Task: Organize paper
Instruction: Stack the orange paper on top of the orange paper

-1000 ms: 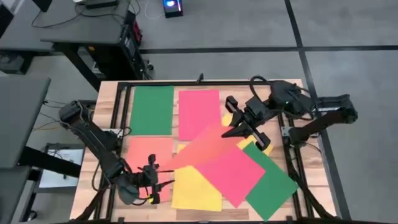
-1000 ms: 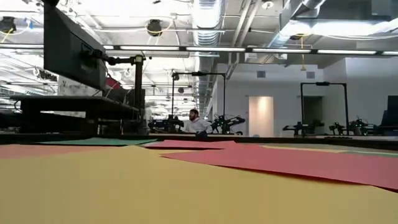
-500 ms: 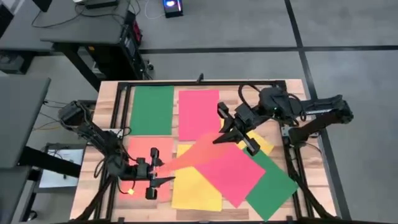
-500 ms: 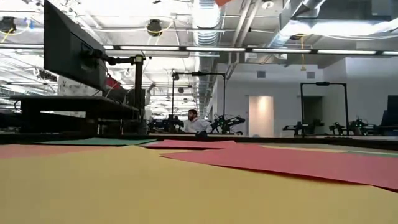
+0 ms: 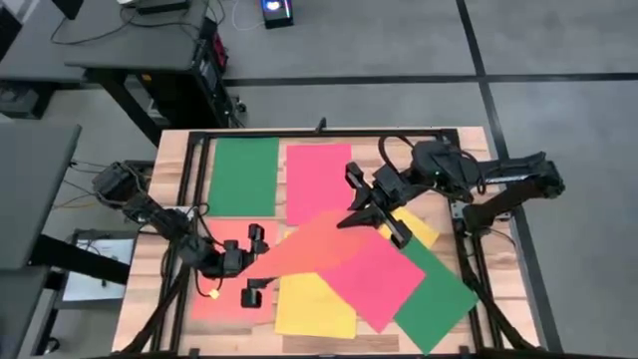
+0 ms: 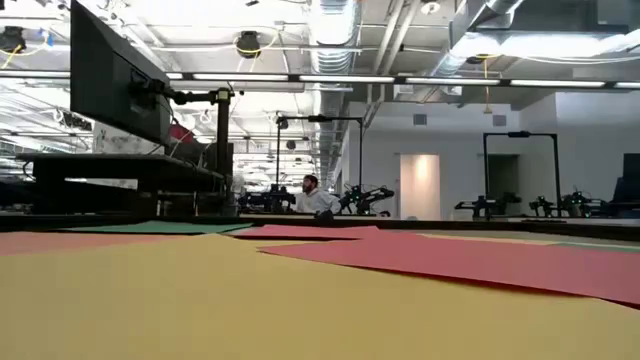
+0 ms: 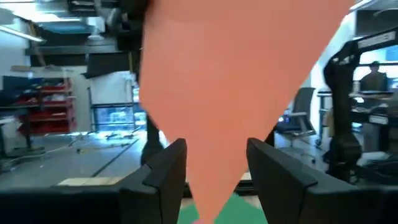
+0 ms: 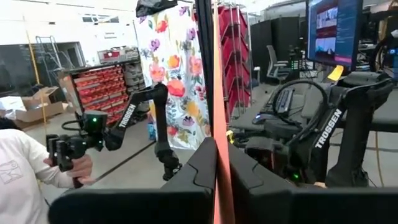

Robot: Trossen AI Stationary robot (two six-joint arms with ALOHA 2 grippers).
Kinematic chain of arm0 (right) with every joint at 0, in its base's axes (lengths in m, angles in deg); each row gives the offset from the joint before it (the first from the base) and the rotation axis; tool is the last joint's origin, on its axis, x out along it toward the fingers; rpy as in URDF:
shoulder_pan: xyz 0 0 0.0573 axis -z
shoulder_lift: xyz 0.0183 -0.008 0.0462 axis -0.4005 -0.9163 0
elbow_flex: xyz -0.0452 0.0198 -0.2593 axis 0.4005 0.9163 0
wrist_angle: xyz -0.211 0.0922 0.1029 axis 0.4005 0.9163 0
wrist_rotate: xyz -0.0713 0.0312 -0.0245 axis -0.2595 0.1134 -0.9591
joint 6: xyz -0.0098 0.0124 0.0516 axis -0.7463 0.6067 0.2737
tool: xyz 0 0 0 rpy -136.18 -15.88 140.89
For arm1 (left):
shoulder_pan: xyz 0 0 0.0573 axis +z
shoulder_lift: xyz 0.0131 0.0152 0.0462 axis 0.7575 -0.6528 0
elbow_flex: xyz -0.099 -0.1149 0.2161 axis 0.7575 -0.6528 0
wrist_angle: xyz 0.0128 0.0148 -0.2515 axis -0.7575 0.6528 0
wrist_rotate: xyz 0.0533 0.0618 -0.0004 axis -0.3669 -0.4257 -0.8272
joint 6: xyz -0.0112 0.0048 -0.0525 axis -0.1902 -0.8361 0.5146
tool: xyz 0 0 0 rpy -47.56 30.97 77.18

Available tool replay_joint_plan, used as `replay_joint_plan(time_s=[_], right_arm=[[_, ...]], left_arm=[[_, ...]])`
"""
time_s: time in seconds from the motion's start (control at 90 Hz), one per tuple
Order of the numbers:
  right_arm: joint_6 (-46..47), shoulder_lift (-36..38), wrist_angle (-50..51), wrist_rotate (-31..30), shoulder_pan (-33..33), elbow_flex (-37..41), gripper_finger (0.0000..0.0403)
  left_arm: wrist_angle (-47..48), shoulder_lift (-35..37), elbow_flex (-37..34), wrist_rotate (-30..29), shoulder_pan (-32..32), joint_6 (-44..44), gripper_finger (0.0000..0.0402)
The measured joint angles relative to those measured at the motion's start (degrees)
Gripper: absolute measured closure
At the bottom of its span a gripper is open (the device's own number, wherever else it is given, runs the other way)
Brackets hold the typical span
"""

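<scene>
Paper in mid-air: you now have one orange sheet (image 5: 314, 244) stretched between both arms above the surface (image 5: 174, 165), and it sits flatter and broader than half a second ago. Your left hand (image 5: 255, 265) has stayed roughly in place near the near-left part of the table, and your right hand (image 5: 371, 204) has eased slightly leftward, but the sheet has not clearly moved toward the left half. That suggests a shared hold, not yet a placement.

Your right hand is clamped narrow on the sheet's far corner; in the right wrist view the orange edge (image 8: 221, 124) runs straight up between closed fingers. Your left hand has the sheet's tip passing between its fingers (image 7: 165, 174), which stand fairly wide; whether they actually pinch it cannot be told.

Below, a green sheet (image 5: 244, 175) and a pink-red sheet (image 5: 317, 179) lie squared side by side at the far edge. A yellow sheet (image 5: 311, 304), another pink-red one (image 5: 374, 279) and another green one (image 5: 439, 299) overlap askew to the right.
</scene>
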Motion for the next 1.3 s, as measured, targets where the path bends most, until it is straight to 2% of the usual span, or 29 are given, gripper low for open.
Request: replay_joint_plan(time_s=[0.356, 0.811, 1.033, 1.3], right_arm=[[0.06, -0.06, -0.06, 0.0, 0.69, 0.0, 0.0403], [0.06, -0.04, -0.69, 0.02, 1.18, 0.0, 0.0403], [0.08, -0.04, -1.53, -0.16, 2.2, 0.02, 0.0403], [1.72, -3.0, -5.01, -1.77, 3.05, 0.16, 0.0403]], left_arm=[[13.77, 0.0, 3.12, 2.29, 0.49, 5.27, 0.025], [13.17, 0.0, 3.16, 5.22, 3.8, 11.03, 0.025], [13.1, 0.0, 3.17, 8.85, 4.79, 11.09, 0.025], [9.34, 0.0, 3.19, 8.3, 5.21, 8.44, 0.025]])
